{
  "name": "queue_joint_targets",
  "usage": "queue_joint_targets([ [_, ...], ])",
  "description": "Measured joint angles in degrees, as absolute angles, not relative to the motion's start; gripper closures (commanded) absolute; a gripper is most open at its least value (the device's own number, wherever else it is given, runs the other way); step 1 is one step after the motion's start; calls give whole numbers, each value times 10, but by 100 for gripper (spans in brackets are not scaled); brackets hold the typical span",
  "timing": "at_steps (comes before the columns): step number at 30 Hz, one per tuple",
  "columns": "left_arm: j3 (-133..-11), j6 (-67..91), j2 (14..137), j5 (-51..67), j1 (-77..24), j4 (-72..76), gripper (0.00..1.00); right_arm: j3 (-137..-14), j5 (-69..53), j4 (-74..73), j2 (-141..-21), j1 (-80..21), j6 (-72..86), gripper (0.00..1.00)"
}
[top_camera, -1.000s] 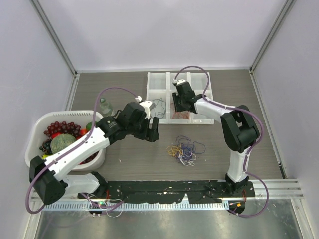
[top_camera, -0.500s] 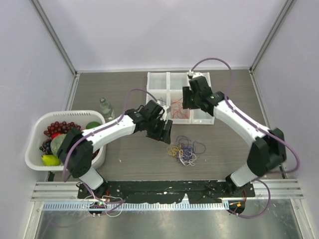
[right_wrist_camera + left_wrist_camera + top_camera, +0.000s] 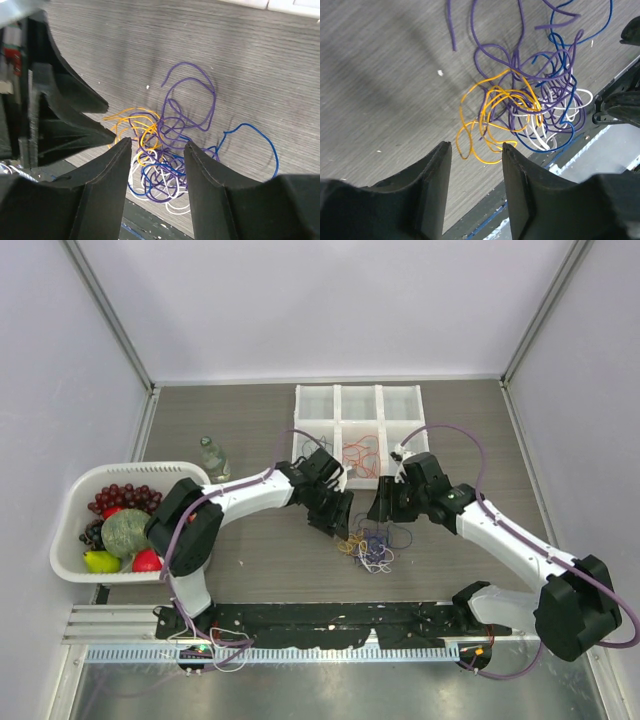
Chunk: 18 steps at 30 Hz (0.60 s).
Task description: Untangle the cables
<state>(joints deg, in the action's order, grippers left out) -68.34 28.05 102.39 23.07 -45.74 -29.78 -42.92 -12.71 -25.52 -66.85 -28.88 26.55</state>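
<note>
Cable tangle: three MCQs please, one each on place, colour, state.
1. The tangle lies: A on a shelf; B on the table between left pincer and right pincer; C held in the air.
2. The tray's near middle compartment holds wires that are: A green; B red-orange; C white.
3. The left pincer is: A shut on a yellow wire; B shut, empty; C open, empty.
B: top view shows it on the wood between both. B: red-orange loops there. C: fingers apart, nothing between.
</note>
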Motion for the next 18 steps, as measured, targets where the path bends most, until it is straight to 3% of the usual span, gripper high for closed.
queue_joint_targets([
  [7,-683,281,1028,229,-480,-293,99,-440,-146,-250,-670,-289,270,50],
  [18,-701,263,954,210,-488,-350,100,-454,-165,-228,-707,-321,275,53],
])
